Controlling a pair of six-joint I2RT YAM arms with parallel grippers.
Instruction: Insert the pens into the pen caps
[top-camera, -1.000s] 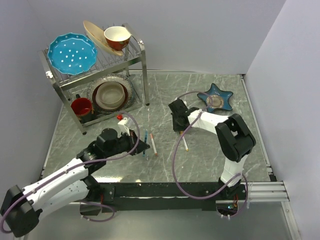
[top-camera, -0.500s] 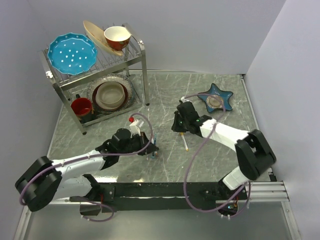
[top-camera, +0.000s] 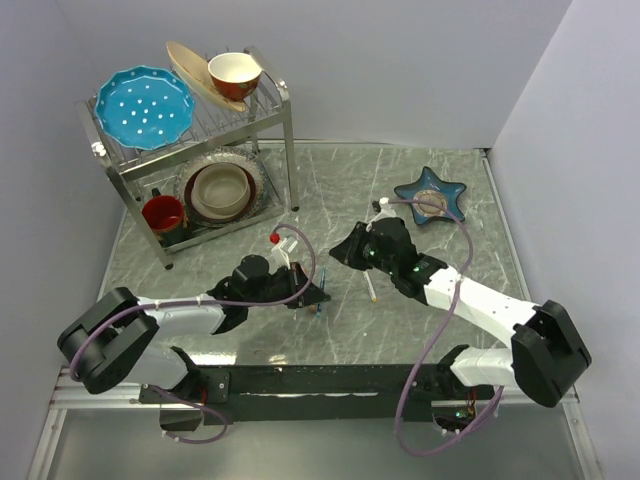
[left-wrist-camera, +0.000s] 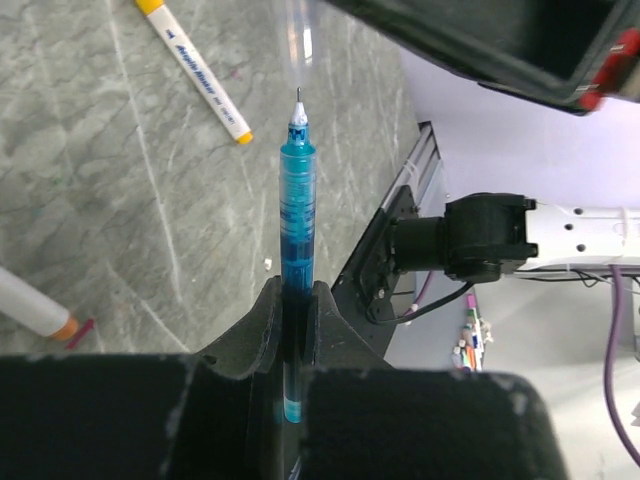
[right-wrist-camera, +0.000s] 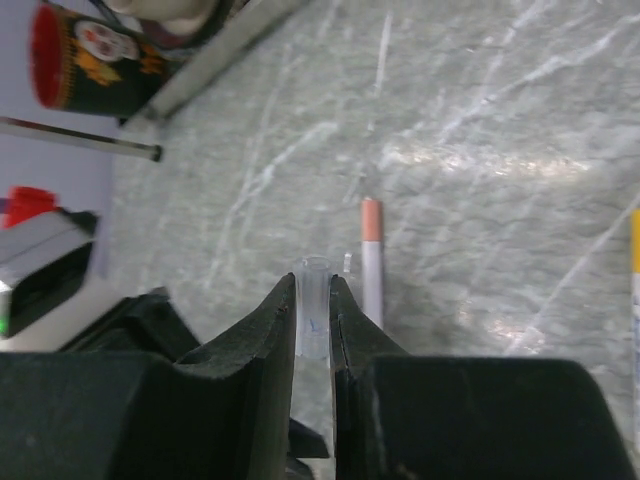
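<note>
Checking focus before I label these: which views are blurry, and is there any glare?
Left wrist: blue pen sharp, the clear cap above its tip blurred. Right wrist: soft overall, glare on the table. Top: sharp, evenly lit.

Robotics laboratory test cell.
Plain white partition walls (top-camera: 400, 70) enclose a marble-patterned table (top-camera: 340, 190); a left arm (top-camera: 180, 318) and a right arm (top-camera: 480, 300) are bolted to a black rail (top-camera: 320, 382); a stocked dish rack (top-camera: 290, 150) occupies one corner.
</note>
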